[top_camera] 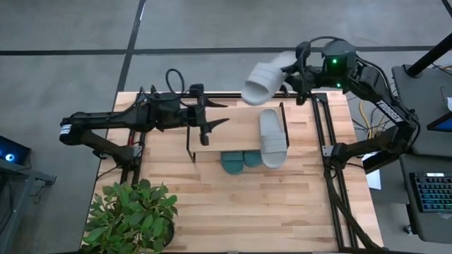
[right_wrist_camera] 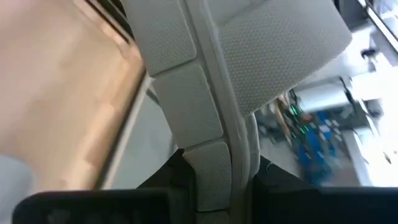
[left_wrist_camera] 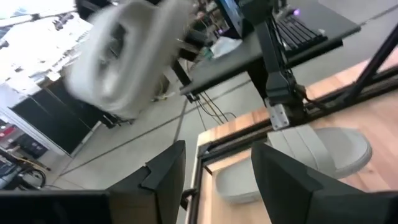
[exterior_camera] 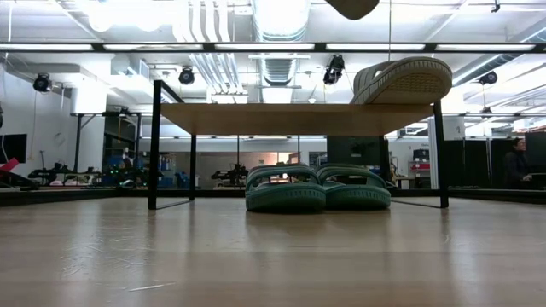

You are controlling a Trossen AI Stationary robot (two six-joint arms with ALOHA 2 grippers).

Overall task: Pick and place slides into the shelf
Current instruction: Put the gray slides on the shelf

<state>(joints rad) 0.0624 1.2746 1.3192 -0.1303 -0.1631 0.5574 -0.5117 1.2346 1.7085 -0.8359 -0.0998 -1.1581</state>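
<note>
Your right hand (top_camera: 295,70) is clamped on a pale grey slide (top_camera: 265,80), holding it in the air by the shelf's (top_camera: 233,137) far edge, likely for placing beside the other grey slide (top_camera: 272,137) on top. Two teal slides (exterior_camera: 316,189) sit underneath on the tabletop (top_camera: 282,212). Your left hand (top_camera: 222,114) hovers over the shelf, fingers apart.
</note>
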